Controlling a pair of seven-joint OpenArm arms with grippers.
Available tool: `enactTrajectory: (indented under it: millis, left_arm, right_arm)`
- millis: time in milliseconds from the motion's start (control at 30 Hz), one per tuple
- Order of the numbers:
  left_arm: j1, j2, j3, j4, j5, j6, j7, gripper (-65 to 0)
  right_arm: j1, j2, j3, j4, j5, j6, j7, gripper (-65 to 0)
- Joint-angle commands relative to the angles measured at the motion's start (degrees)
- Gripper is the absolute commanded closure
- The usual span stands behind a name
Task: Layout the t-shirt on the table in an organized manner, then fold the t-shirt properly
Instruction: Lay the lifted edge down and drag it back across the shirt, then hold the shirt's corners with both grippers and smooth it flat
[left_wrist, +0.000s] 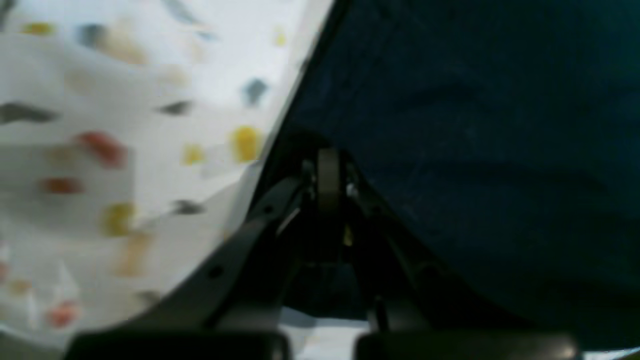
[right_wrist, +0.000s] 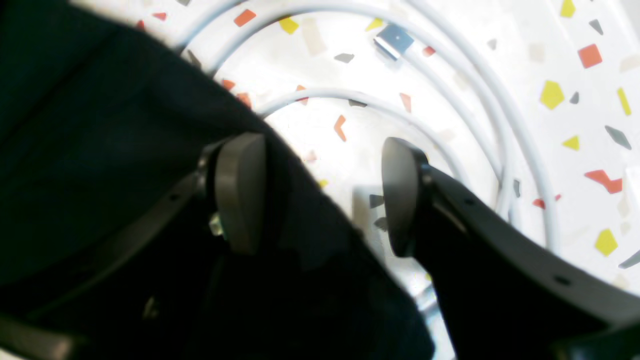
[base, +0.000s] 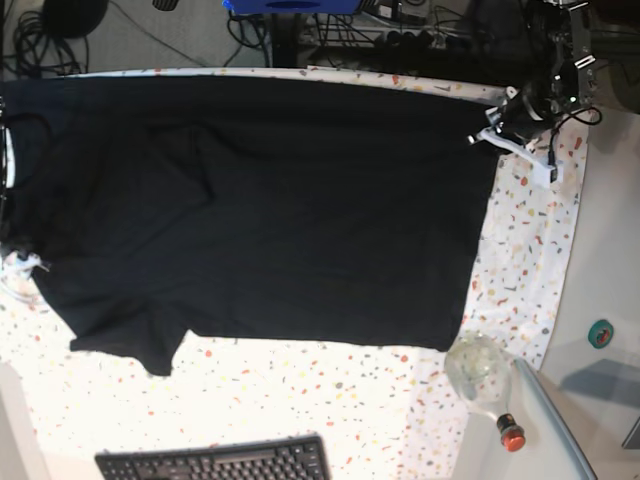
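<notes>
The black t-shirt (base: 260, 210) lies spread flat over most of the speckled table (base: 300, 400), one sleeve pointing toward the near edge. At its far right corner, my left gripper (base: 500, 128) is down at the cloth. In the left wrist view, that left gripper (left_wrist: 327, 172) is shut, pinching the t-shirt (left_wrist: 475, 150) right at its edge, with the table (left_wrist: 125, 125) beside it. My right gripper (right_wrist: 320, 192) stands open astride the t-shirt's (right_wrist: 100, 150) edge: one pad (right_wrist: 240, 190) is over the cloth, the other over the table (right_wrist: 550, 150).
White cables (right_wrist: 450, 65) loop on the table just beyond the right gripper. A black keyboard (base: 215, 462) sits at the near edge. A clear bottle with a red cap (base: 480, 375) lies at the near right, beside a grey side surface holding a green tape roll (base: 600, 332).
</notes>
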Motion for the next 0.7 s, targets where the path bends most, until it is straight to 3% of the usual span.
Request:
enactTrajectory:
  millis: [0,400,533,667]
  left_arm:
    - [0.4,-0.62,-1.53,0.28,1.45,0.73,0.55,0.0]
    - [1.63,0.35,-3.82,6.43,1.45,0.56,0.55,0.0]
    - [1.46,0.44,-3.82,8.89,1.45,0.56,0.55,0.0]
    - [1.46,0.44,-3.91,10.91,1.36,0.56,0.64,0.0]
  right_arm:
    - [1.13,1.13,0.05,-0.04,0.17,0.12,1.44,-34.7]
    - [1.3,-0.54,0.58,0.58,0.26,0.39,1.0,-34.4]
    - [0.43,-0.36,0.76,7.43,0.26,0.39,-4.98,-34.2]
    - [0.6,-0.45,0.76,7.08,0.26,0.12,-5.68,-34.2]
